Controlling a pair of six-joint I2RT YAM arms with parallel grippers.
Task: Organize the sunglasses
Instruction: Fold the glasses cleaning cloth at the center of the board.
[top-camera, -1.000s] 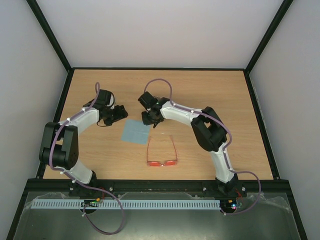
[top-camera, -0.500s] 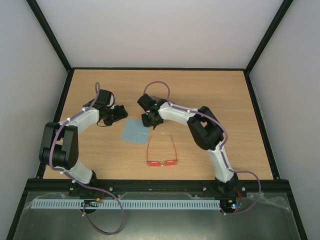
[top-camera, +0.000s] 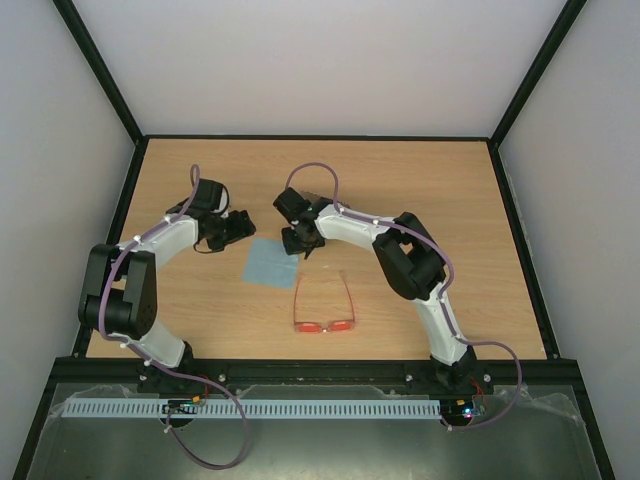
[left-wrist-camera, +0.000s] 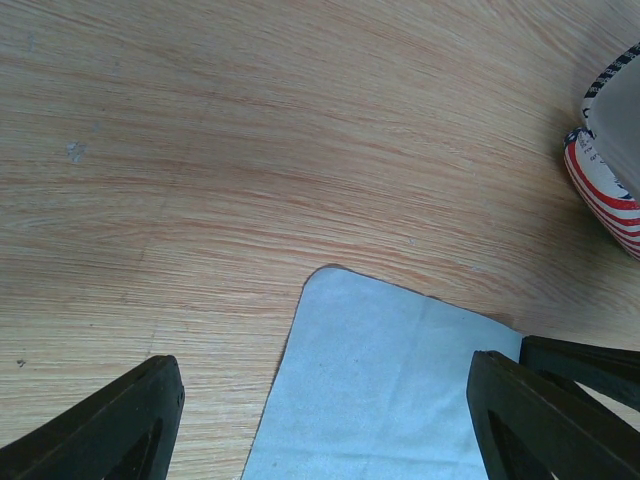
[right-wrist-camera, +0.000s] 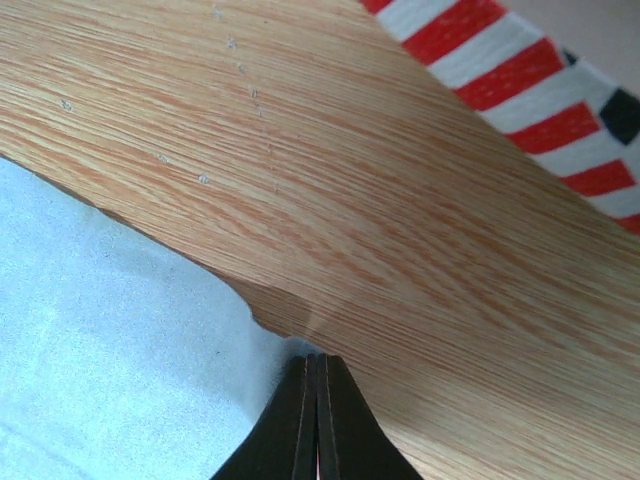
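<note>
The sunglasses (top-camera: 323, 305), red-orange with red lenses and their temple arms unfolded, lie on the table near the front, apart from both grippers. A light-blue cloth (top-camera: 272, 262) lies flat just behind them. My right gripper (top-camera: 301, 244) is at the cloth's far right corner. In the right wrist view the right gripper (right-wrist-camera: 318, 362) has its jaws pressed together, pinching the puckered corner of the cloth (right-wrist-camera: 110, 340). My left gripper (top-camera: 234, 228) stands open at the cloth's far left. In the left wrist view the left gripper (left-wrist-camera: 325, 400) has its fingers spread wide over the cloth (left-wrist-camera: 385, 390), holding nothing.
A flag-patterned case with red and white stripes shows at the right edge of the left wrist view (left-wrist-camera: 608, 170) and at the top right of the right wrist view (right-wrist-camera: 520, 75). Black frame rails border the wooden table (top-camera: 430, 180).
The right gripper's jaws have closed on the cloth's corner, and the right arm has shifted slightly left. The left arm and the sunglasses have not moved.
</note>
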